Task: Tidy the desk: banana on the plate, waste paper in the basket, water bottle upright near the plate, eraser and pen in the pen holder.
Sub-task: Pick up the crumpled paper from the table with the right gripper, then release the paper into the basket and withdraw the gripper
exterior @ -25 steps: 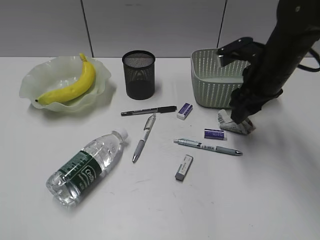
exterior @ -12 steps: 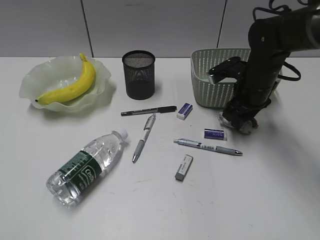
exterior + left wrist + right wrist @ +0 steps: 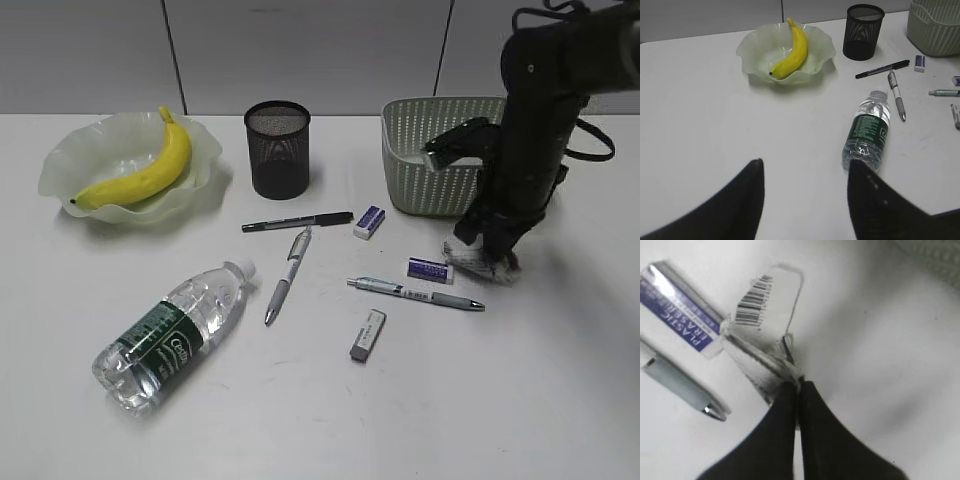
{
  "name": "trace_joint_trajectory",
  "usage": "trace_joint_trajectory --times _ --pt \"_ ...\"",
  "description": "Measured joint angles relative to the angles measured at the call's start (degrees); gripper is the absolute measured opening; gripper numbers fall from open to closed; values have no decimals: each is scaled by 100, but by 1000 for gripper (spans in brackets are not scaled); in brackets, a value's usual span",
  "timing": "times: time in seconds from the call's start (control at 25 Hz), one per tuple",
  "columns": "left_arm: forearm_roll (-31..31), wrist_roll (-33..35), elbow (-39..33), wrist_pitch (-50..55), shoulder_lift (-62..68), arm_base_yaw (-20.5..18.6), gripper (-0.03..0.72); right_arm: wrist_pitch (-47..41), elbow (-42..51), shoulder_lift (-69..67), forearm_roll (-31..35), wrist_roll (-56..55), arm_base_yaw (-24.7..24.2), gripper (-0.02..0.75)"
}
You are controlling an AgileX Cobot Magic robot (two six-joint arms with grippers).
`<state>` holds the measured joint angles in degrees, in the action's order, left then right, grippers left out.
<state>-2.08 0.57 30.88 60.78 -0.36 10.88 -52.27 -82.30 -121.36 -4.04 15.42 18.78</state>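
Note:
My right gripper (image 3: 493, 250) is shut on the waste paper (image 3: 476, 259), a crumpled white wad with a barcode, low over the desk (image 3: 560, 380) in front of the basket (image 3: 420, 170). In the right wrist view the jaws (image 3: 797, 385) pinch the wad's edge (image 3: 765, 335). The banana (image 3: 150, 170) lies in the plate (image 3: 62, 165). The water bottle (image 3: 170, 335) lies on its side. The pen holder (image 3: 278, 150) stands at the back. Three pens (image 3: 297, 222) (image 3: 288, 275) (image 3: 415, 294) and three erasers (image 3: 369, 222) (image 3: 430, 269) (image 3: 367, 335) lie loose. My left gripper (image 3: 805, 162) is open and empty, above the desk left of the bottle (image 3: 867, 132).
The basket stands just behind the right gripper. A purple-sleeved eraser (image 3: 680, 320) and a silver pen tip (image 3: 685, 390) lie right beside the held paper. A grey wall runs along the desk's far edge.
The right arm swung more upright over the waste paper, and the wad shifted slightly forward and right. The left arm and the other things have not moved.

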Motion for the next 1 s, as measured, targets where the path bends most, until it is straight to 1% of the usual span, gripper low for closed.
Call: trace_joint_trajectory --times 0.12,0.32,0.4,0.48,0.56,0.64,0.76,0.84,0.92,0.96,1.0 --pt "0 0 0 0 0 0 399 -146 0 376 110 0 0 13" --pt "0 0 0 0 0 0 397 -295 0 1368 370 0 0 13" --pt "0 0 0 0 0 0 397 -211 0 1753 404 0 0 13" --pt "0 0 0 0 0 0 394 175 0 2010 282 0 0 13" --pt "0 0 0 0 0 0 394 872 -2 2113 96 0 0 13" --pt "0 0 0 0 0 0 394 1580 -6 2050 -97 0 0 13" --pt "0 0 0 0 0 0 393 2504 -6 1712 -206 -51 -61 13" --pt "0 0 0 0 0 0 393 2891 -12 1378 -261 -189 -111 13" --pt "0 0 0 0 0 0 393 3090 -17 1060 -457 -606 -165 16" --pt "0 0 0 0 0 0 393 3152 -17 897 -612 -845 -192 29" --pt "0 0 0 0 0 0 393 3176 -17 780 -784 -1128 -212 58"
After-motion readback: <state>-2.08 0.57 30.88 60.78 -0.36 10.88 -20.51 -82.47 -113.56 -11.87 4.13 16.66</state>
